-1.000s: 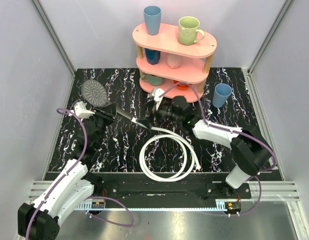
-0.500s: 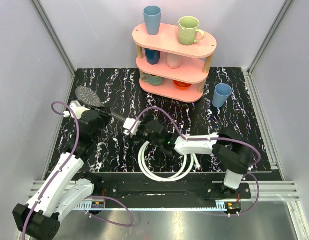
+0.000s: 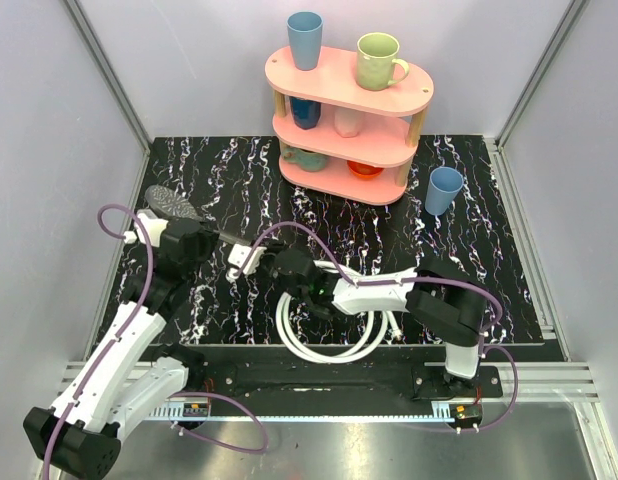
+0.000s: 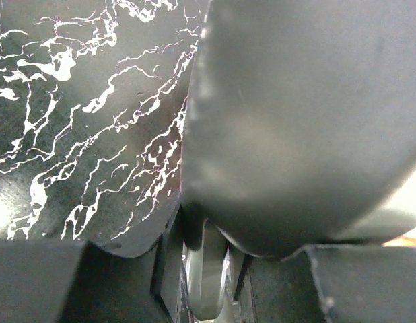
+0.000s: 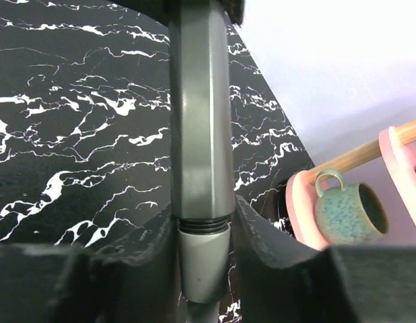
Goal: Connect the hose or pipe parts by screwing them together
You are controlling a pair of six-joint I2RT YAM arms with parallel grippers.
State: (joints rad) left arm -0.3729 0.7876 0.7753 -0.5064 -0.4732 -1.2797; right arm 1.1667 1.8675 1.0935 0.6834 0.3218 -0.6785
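Note:
The grey shower head (image 3: 170, 199) stands tilted at the left of the mat, and my left gripper (image 3: 209, 237) is shut on its dark handle. In the left wrist view its back (image 4: 302, 114) fills the right half of the frame, with the neck (image 4: 206, 269) clamped between my fingers. The white hose (image 3: 329, 328) lies coiled at the front centre. My right gripper (image 3: 257, 258) is at the handle's free end. In the right wrist view, the hose's grey end fitting (image 5: 202, 266) sits against the handle's (image 5: 198, 128) threads. My right gripper (image 5: 202, 225) has its fingers (image 5: 127, 269) closed against the fitting's sides.
A pink three-tier shelf (image 3: 349, 100) with cups stands at the back centre. One blue cup (image 3: 444, 190) stands alone to its right. A teal mug (image 5: 349, 214) on the shelf shows in the right wrist view. Purple cables loop over both arms.
My right arm swept left from the mat's middle to the handle's end, and its jaws narrowed. The left gripper tipped the shower head more on edge and shifted slightly left.

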